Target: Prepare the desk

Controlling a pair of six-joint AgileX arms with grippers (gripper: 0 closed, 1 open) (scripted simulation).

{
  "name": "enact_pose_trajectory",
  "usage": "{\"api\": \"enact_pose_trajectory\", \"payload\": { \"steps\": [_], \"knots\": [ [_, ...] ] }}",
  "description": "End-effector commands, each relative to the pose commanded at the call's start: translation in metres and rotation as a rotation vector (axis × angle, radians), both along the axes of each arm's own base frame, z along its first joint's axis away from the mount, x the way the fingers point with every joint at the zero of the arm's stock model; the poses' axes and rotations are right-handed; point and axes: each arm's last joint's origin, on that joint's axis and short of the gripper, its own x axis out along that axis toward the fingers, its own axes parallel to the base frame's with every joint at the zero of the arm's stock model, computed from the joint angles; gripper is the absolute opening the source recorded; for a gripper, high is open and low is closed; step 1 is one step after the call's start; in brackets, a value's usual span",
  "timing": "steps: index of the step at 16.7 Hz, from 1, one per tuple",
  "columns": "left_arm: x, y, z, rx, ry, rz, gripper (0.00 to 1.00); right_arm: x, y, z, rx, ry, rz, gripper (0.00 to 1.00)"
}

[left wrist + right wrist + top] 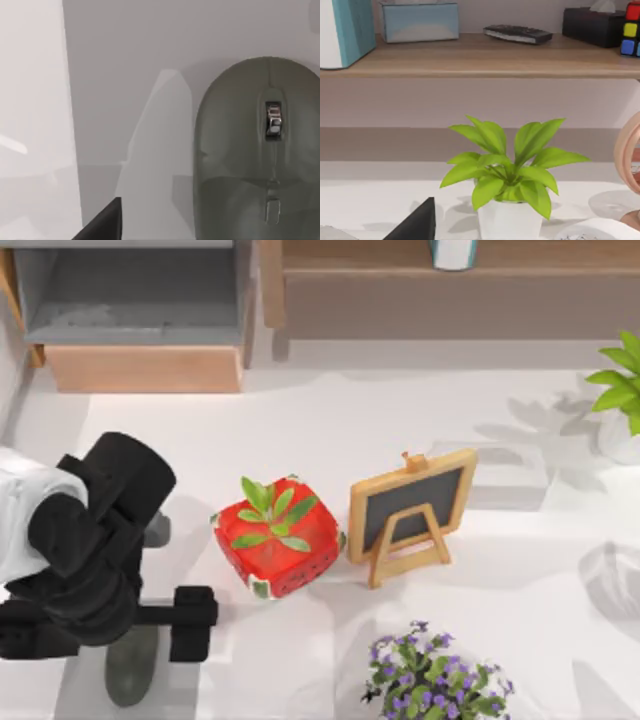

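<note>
While my left gripper (150, 615) hangs above the mouse (257, 150), on the desk (520, 640) left of the red pot (277, 537), I cannot tell its jaws' state; next comes lowering squarely around it.

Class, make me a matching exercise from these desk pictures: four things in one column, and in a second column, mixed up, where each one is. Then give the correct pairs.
Things
1. red watermelon-patterned pot
2. small chalkboard easel
3. grey mouse
4. purple-flowered plant

Places
A. under the left arm, at the desk's left near edge
B. middle of the desk, left of the easel
C. near edge, right of centre
D. middle of the desk, just right of the red pot

Pairs: 1-B, 2-D, 3-A, 4-C
</note>
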Motion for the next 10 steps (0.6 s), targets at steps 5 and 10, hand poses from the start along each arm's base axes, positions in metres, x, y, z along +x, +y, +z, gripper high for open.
{"api": "enact_pose_trajectory", "payload": {
  "steps": [5, 10],
  "knots": [
    [0.008, 0.006, 0.002, -0.034, -0.053, -0.006, 1.00, 0.000, 0.000, 0.000, 0.000, 0.000, 0.000, 1.00],
    [0.032, 0.043, -0.004, -0.107, -0.250, -0.048, 1.00, 0.000, 0.000, 0.000, 0.000, 0.000, 0.000, 1.00]
  ]
}}
